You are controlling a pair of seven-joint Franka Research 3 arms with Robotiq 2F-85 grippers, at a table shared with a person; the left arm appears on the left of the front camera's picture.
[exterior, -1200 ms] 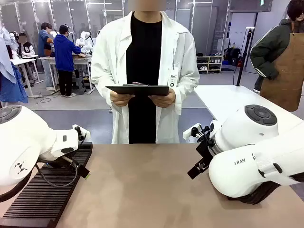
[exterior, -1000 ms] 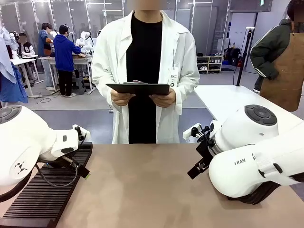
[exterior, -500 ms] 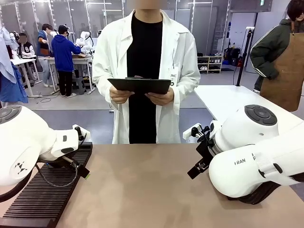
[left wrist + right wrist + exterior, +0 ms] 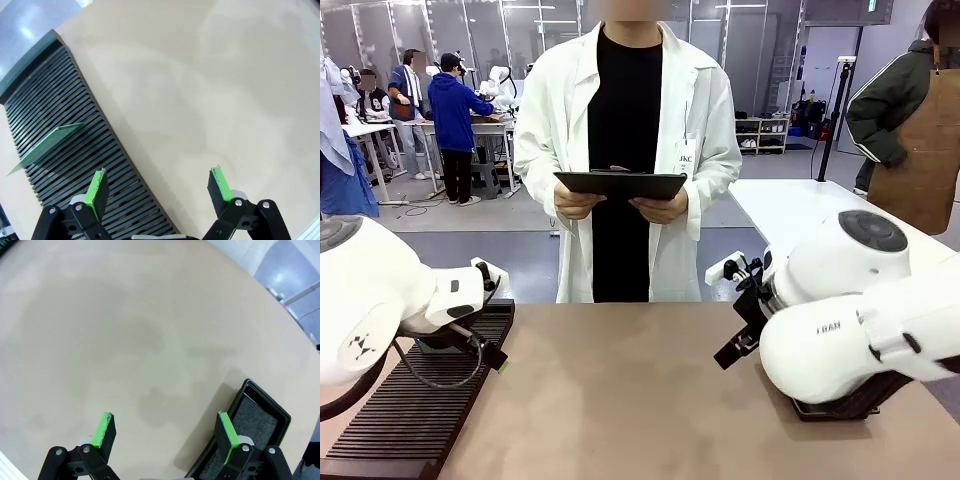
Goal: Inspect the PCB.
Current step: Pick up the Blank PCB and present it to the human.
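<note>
Thin flat green PCB [image 4: 47,147] stands tilted in a slot of the ribbed black plastic rack [image 4: 60,90]. Left gripper [image 4: 158,175] and right gripper [image 4: 164,416] both spread wide, empty. Shallow black rectangular tray [image 4: 268,399] has a grey foam lining.

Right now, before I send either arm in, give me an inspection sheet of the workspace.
Surface: brown matte tabletop, faint darker patches.
Job's things: thin green rectangular circuit board stands tilted in the black slotted plastic rack; shallow black rectangular tray, grey foam lining, under the right arm.
Clutter: nothing seen.
End effectors: left end effector open, empty, over the rack's edge; right end effector open, empty, above the table beside the tray.
Cables: black cable loops from the left wrist above the rack.
Surroundings: person in a white lab coat at the far side holds a dark flat tablet in both hands.
</note>
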